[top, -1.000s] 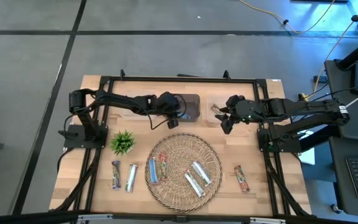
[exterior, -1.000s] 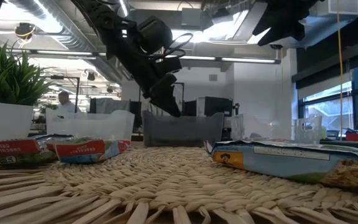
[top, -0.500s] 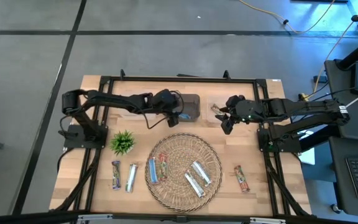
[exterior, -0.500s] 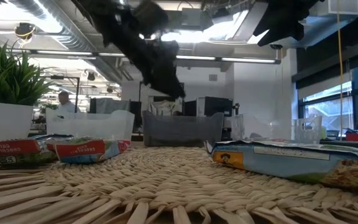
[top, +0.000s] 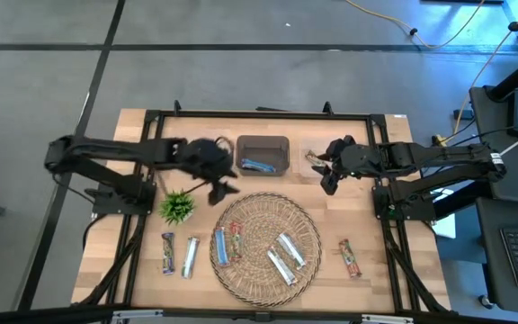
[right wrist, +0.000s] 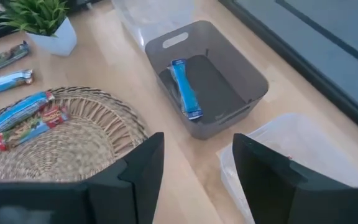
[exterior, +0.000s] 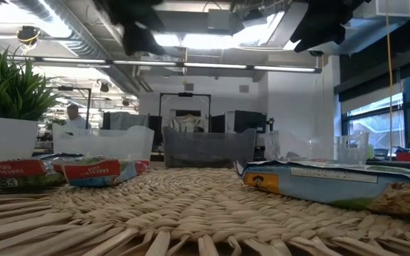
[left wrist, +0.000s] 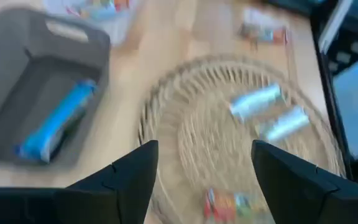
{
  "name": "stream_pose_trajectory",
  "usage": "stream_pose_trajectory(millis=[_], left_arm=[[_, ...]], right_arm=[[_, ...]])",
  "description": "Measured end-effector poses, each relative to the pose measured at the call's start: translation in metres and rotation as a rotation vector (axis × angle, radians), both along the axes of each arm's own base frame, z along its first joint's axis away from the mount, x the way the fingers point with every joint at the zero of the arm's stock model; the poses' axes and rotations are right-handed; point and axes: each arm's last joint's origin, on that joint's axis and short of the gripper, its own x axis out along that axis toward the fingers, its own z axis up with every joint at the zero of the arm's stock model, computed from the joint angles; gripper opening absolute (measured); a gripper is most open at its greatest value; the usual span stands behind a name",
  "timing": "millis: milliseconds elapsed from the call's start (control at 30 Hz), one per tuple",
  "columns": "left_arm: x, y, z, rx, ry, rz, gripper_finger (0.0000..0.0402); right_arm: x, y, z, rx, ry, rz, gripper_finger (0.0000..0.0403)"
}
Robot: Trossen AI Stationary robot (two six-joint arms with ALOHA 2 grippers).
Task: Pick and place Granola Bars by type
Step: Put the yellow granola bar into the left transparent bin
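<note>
A blue Granola Bar [top: 259, 166] lies flat on the floor of the grey bin [top: 281, 153] at the table's far middle. On the round wicker tray [top: 306, 219] lie a blue bar [top: 221, 246], a brown-red-green bar [top: 236, 240] and two silvery bars [top: 286, 257]. Two more bars [top: 178, 255] lie on the table left of the tray, and one [top: 349, 257] lies right of it. My left gripper [top: 222, 188] [left wrist: 202, 163] hovers open between the bin and the plant, holding nothing. Open and holding nothing as well, my right gripper [top: 326, 177] [right wrist: 197, 152] hangs right of the bin.
A small green plant [top: 178, 206] in a white pot stands left of the tray. A clear bin [right wrist: 291, 149] stands right of the grey one, below my right gripper. Another clear bin [right wrist: 148, 12] stands left of the grey one. Black frame rails run along the table's edges.
My left gripper has risen from over the grey bin and drawn back toward the table's left and near edges. The blue bar now lies uncovered in the bin. My right gripper has kept still.
</note>
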Motion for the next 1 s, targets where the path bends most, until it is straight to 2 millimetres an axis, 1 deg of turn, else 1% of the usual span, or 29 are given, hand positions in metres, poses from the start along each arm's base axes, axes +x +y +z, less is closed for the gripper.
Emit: stream_pose_trajectory(millis=[67, 167, 267, 433, 600, 733, 867, 1000], left_arm=[[-0.009, -0.02, 0.003, 0.002, 0.025, -0.014, 0.0251], [-0.022, -0.051, 0.002, -0.038, 0.084, -0.02, 0.0251], [-0.035, -0.08, -0.004, -0.099, 0.164, 0.029, 0.0251], [-0.054, -0.125, -0.019, -0.202, 0.294, 0.165, 0.0251], [-0.063, -0.165, -0.043, -0.289, 0.427, 0.271, 0.0251], [-0.064, -0.187, -0.065, -0.291, 0.552, 0.356, 0.0251], [-0.058, -0.198, -0.085, -0.266, 0.678, 0.488, 0.0251], [-0.048, -0.205, -0.101, -0.249, 0.721, 0.564, 0.0251]], right_arm=[[0.0, -0.001, 0.0, -0.013, 0.0, -0.013, 0.0194], [0.0, -0.001, 0.0, -0.03, 0.0, -0.03, 0.0194], [0.0, -0.001, 0.0, -0.036, 0.003, -0.026, 0.0194], [0.0, -0.001, 0.0, -0.041, 0.005, -0.025, 0.0194], [0.0, -0.002, 0.0, -0.046, 0.005, -0.03, 0.0194], [-0.001, -0.002, 0.0, -0.059, 0.004, -0.044, 0.0194], [-0.001, -0.003, 0.001, -0.079, 0.003, -0.066, 0.0194], [-0.001, -0.003, 0.001, -0.082, 0.002, -0.07, 0.0194]])
